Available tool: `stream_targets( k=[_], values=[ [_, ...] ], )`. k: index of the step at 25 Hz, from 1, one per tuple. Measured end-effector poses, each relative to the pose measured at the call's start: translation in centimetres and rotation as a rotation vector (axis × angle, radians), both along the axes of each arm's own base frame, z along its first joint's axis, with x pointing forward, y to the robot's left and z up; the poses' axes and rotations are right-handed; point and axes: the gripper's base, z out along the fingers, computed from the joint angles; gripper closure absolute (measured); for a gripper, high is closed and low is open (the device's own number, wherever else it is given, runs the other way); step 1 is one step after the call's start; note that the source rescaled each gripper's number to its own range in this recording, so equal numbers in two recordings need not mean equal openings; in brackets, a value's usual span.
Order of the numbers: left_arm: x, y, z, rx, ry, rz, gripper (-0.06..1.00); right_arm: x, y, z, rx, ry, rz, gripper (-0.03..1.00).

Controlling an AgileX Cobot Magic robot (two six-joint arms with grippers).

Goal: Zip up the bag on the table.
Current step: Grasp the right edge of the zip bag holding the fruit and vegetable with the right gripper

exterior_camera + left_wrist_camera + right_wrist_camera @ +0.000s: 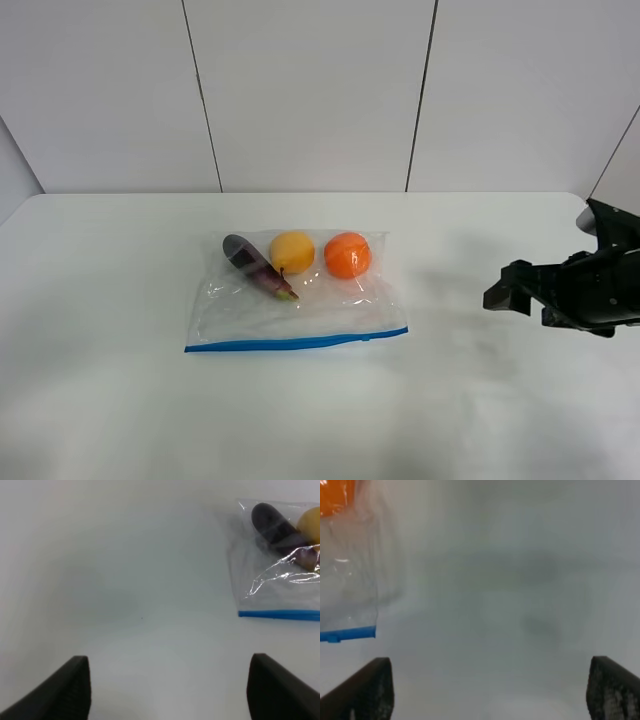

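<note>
No readable text, label, brand, number or sign anywhere in view.
</note>
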Motion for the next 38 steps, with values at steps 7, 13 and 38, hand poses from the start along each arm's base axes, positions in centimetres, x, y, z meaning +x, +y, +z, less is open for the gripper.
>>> stream_targets(
  k=[7,13,38],
  values=[
    [0.0,0.0,0.0,0.001,0.0,0.001,0.01,1.6,1.0,-3.2,0.132,0.098,0.051,0.19],
    [0.0,0.0,0.0,0.002,0.0,0.001,0.01,3.9,2.0,-4.1,0.268,0.101,0.088,0.19],
    [0.0,0.0,0.0,0.002,0.0,0.001,0.01,8.2,8.4,-9.4,0.418,0.232,0.186,0.2]
  ],
)
